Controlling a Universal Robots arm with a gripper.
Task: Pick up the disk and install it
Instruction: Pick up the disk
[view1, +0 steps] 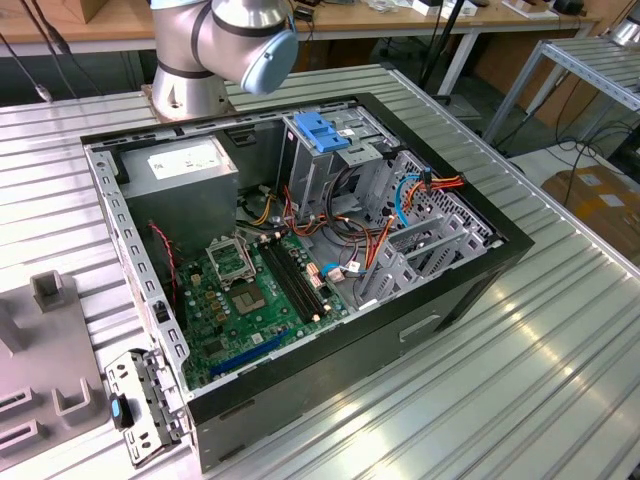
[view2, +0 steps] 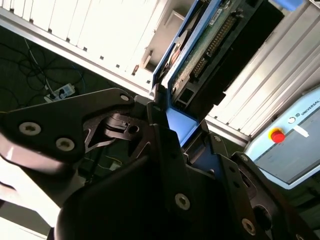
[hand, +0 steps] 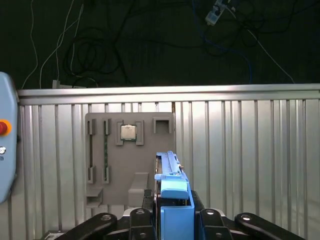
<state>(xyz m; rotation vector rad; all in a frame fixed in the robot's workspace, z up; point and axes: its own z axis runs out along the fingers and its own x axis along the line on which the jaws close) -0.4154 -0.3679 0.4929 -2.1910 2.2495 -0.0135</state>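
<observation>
Exterior view: open black metal computer case (view1: 400, 335) sitting on the ribbed metal tabletop (view1: 545, 385), grey robot arm base (view1: 215, 45) at its 12 o'clock, grey plastic fixture tray (view1: 40, 400) around 8 o'clock.

Second wrist view: black pincer (view2: 180, 117) pinched tight on the flat grey metal disk (view2: 200, 45), gripping its bright blue carrier rail.

First wrist view: disk edge-on between the fingers (hand: 148, 202), tray with a small square silver chip (hand: 129, 132) beyond.

We see the arm's joints by its base — gripper (hand: 172, 202) clamped tight on the disk (hand: 167, 165).
</observation>
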